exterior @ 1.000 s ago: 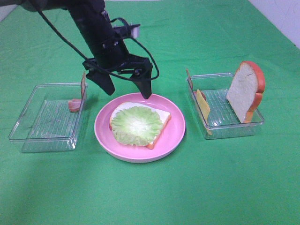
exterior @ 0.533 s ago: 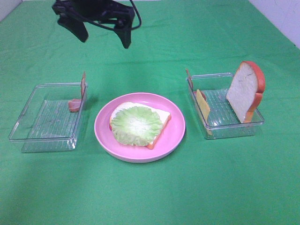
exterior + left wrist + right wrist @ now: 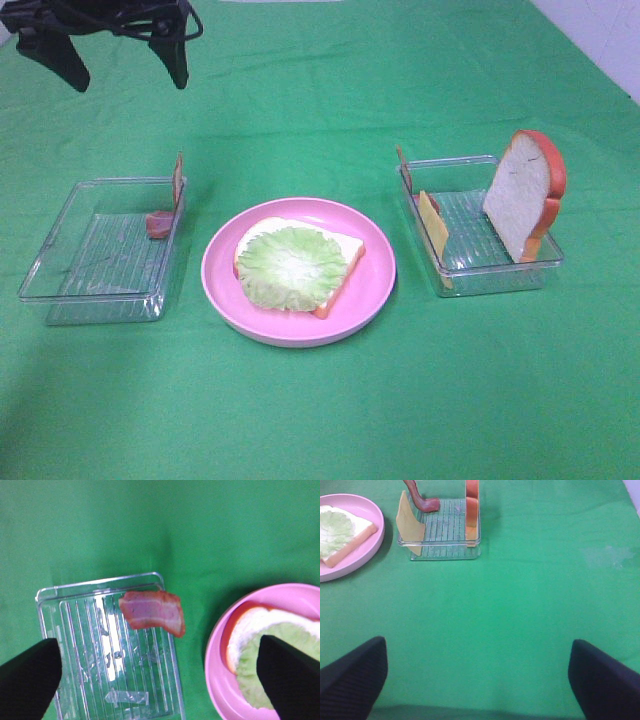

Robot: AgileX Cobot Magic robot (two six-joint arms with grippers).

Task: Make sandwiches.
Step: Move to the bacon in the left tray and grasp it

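Two layers, bread slice (image 3: 350, 244) and lettuce leaf (image 3: 292, 267), lie on the pink plate (image 3: 378, 290); the bacon strip (image 3: 152, 614) left of it seems next, needing the spread, empty left gripper (image 3: 127, 80) to descend.

Desk (image 3: 320, 420) covered edge to edge w/ bright green cloth (image 3: 420, 80), which fills nearly every view. Cloth lies mostly flat, w/ faint creases + slight ripples. Pale whitish surface (image 3: 605, 35) shows past the cloth on the side opp. the left end effector (image 3: 128, 85), well apart from it; wall or floor, can't tell. Light is even, from above, so shadows are soft + short. Cloth looks a bit darker twd the near corner on the left end effector's side. Out ahead of the right end effector (image 3: 477, 680) there's a faint faded patch (image 3: 607, 555) on the cloth.
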